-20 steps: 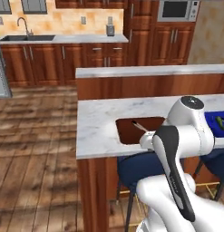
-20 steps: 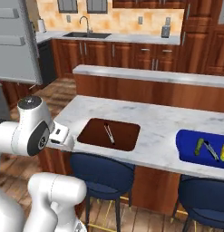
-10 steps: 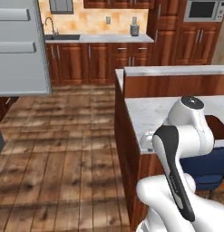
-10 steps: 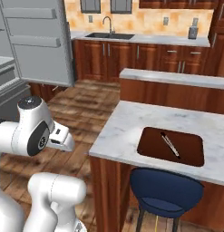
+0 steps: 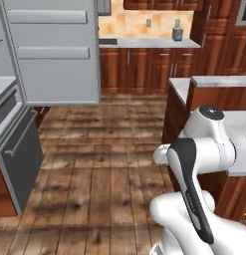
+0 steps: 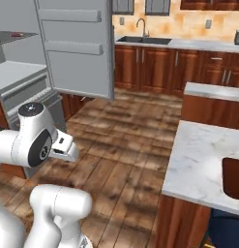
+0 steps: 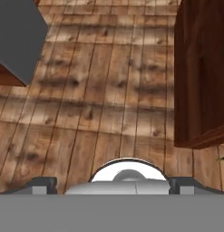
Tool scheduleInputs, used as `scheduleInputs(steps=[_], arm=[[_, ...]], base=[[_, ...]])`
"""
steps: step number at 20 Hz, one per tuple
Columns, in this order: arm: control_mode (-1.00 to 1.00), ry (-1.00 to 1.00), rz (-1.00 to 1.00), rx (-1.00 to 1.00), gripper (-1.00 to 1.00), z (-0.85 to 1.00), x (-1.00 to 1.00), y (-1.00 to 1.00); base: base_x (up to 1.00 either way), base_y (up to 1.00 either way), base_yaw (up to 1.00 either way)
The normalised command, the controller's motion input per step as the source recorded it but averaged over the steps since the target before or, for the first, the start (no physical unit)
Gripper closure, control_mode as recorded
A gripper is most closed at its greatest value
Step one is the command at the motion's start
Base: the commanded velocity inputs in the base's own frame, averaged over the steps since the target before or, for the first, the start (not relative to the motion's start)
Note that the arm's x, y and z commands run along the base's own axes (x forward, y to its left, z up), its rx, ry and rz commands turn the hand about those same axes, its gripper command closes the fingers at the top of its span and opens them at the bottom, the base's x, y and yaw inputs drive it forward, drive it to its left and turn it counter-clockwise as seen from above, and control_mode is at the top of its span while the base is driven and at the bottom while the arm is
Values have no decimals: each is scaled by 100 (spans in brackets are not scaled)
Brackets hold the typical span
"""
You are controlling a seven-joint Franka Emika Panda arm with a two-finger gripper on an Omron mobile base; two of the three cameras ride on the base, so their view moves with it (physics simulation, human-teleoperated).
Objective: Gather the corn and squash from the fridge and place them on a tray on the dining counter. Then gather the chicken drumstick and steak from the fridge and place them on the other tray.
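Observation:
My gripper point(image 7: 112, 185) is open and holds nothing. Its two dark fingertips point(image 7: 41, 183) stand far apart over the wooden floor point(image 7: 99, 90). The fridge point(image 6: 19, 72) stands open at the left, its grey door point(image 6: 75, 48) swung out. A small reddish thing point(image 6: 15, 35) lies on an upper shelf, too small to identify. Corn, squash, chicken drumstick and steak are out of view. The dining counter point(image 6: 203, 155) is at the right, and a corner of a brown tray point(image 6: 233, 177) shows at the frame edge. The arm is folded close to the base.
The open fridge door point(image 5: 55, 50) juts over the floor. A grey drawer front point(image 5: 17, 149) sticks out low at the left. The counter's wooden side point(image 7: 199, 72) is close on the right. Cabinets and a sink point(image 6: 140, 39) line the back wall.
The whole view has moved left: the base has slid sideways from the dining counter and its trays toward the open fridge. The arm keeps its folded pose and the gripper stays open.

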Motion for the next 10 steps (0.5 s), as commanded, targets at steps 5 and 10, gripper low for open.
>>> scheduleInputs(steps=[5,10], arm=[[100,0,0,0,-100,0,0,0],[100,0,0,0,-100,0,0,0]], base=[[100,52,17],[100,37,23]])
